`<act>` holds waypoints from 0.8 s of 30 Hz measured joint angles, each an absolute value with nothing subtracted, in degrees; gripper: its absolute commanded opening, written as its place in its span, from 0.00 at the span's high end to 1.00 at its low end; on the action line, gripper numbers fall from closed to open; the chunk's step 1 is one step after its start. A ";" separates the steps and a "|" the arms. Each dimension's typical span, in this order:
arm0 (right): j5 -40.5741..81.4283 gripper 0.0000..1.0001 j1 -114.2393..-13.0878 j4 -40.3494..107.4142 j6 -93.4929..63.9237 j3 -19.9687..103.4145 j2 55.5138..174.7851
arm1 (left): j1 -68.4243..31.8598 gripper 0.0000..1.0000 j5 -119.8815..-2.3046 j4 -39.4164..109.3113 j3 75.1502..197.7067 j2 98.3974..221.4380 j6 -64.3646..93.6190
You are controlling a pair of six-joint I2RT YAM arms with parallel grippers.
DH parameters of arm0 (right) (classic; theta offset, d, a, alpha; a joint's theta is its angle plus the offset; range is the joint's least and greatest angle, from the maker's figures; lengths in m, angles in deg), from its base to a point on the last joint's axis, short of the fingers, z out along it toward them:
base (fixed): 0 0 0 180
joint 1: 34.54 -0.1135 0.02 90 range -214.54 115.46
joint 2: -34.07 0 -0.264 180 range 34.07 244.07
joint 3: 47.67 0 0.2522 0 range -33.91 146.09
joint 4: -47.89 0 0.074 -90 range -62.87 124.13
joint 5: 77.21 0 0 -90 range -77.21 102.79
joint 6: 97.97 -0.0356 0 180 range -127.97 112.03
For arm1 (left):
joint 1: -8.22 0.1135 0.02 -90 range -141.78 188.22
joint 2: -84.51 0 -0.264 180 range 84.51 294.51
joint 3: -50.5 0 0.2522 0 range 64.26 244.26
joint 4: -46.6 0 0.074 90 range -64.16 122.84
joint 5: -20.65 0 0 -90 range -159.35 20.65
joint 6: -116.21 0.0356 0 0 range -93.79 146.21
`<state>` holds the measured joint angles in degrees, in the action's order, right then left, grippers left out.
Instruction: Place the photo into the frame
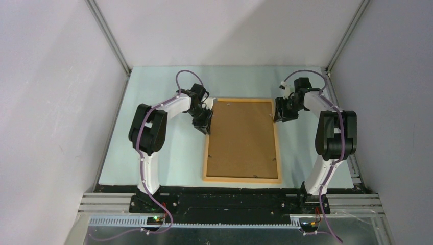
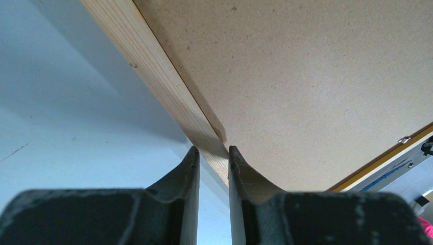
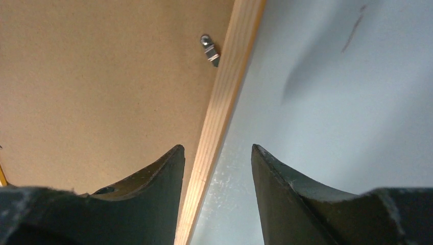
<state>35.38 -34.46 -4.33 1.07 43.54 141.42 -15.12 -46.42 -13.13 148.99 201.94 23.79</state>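
- The frame [image 1: 242,179] lies back-up on the table [image 1: 173,163], a brown backing board [image 1: 244,138] filling it.
- Left gripper [image 2: 213,150] pinches its left rail near the far corner.
- Right gripper [image 3: 217,148] stands parted astride the right rail.
- Anything under the board is hidden.

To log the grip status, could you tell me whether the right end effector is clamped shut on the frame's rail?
No, the right end effector stands open, its fingers apart astride a rail of the frame.
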 measured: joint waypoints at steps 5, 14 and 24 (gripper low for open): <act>33.06 0.46 -37.69 -2.89 1.07 42.84 141.68 | -15.12 1.00 -46.42 -13.13 148.99 201.94 23.79; 28.60 0.48 -39.57 -1.29 0.54 47.49 148.59 | -15.12 1.00 -46.42 -13.13 148.99 201.92 23.79; 27.07 0.53 -39.29 -1.16 -0.57 52.28 152.13 | -15.12 1.00 -46.44 -13.13 148.99 201.85 23.79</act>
